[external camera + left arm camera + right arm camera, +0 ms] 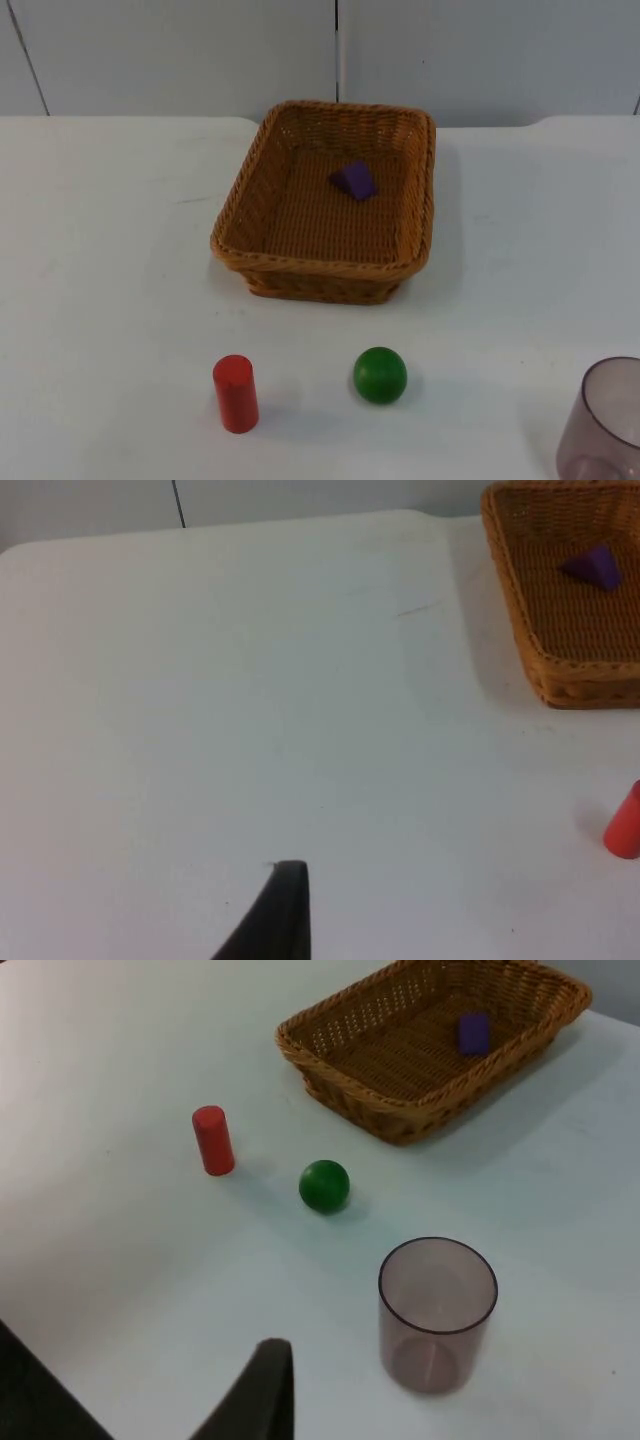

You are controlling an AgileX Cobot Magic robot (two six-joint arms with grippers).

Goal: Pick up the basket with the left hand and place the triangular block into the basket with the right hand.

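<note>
The woven brown basket (320,282) stands on the table at the middle back, with nothing holding it. The purple triangular block (354,180) lies on the basket's floor, toward its far right side. From the left wrist view, the left gripper (285,905) hangs over bare table well to the left of the basket (585,685) and block (592,567). From the right wrist view, the right gripper (262,1390) is back over the table's front right. It is a long way from the basket (360,1105) and the block (473,1032).
A red cylinder (235,393) stands upright in front of the basket, with a green ball (380,375) to its right. A translucent purplish cup (608,420) stands at the front right, close to the right gripper. The grey wall closes the far edge.
</note>
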